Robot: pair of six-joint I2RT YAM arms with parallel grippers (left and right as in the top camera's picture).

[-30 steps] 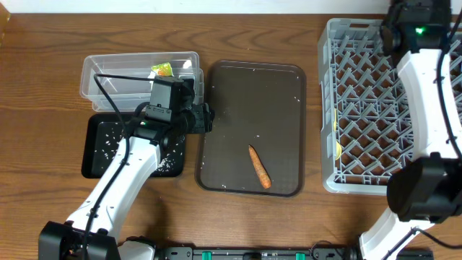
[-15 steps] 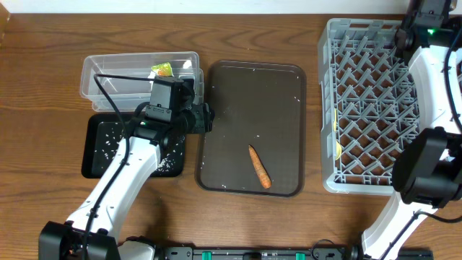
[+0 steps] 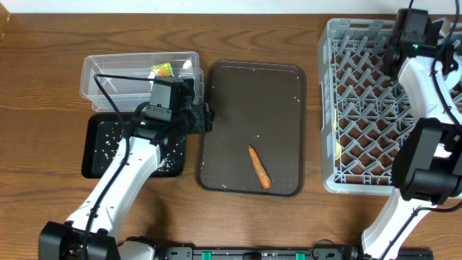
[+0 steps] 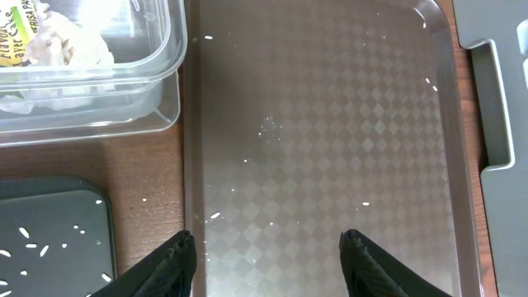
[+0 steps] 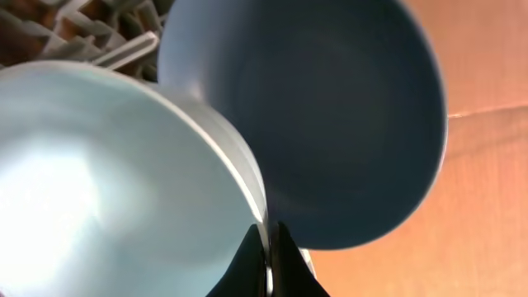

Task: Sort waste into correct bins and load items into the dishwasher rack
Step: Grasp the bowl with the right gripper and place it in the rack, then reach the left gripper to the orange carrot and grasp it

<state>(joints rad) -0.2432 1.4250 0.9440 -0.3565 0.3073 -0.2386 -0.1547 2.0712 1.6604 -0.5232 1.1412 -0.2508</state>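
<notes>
Sorting is mostly done, with only the carrot [image 3: 259, 167] left at 5 o'clock on the brown tray [image 3: 281, 108].
My left fingers [image 3: 205, 118] hang spread and empty over that tray's 9 o'clock edge. My right fingers [image 5: 266, 247] are pinching the rim of the light-coloured dish, at 1 o'clock on the rack [image 3: 361, 108]. Tissues [image 4: 74, 45] and wrapper [image 3: 162, 70] lie in the tub [image 3: 94, 72], rice [image 3: 108, 141] in the black tray [image 3: 92, 155]. Stray grains remain; I can't see the cups.

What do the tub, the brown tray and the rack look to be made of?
The tub: clear glossy plastic, probably; its contents show through the walls. The tray: dark brown, likely plastic, semi-gloss with a fine diamond texture seen from the left wrist. The rack: grey matte moulded plastic, judging by its lattice and pegs.
</notes>
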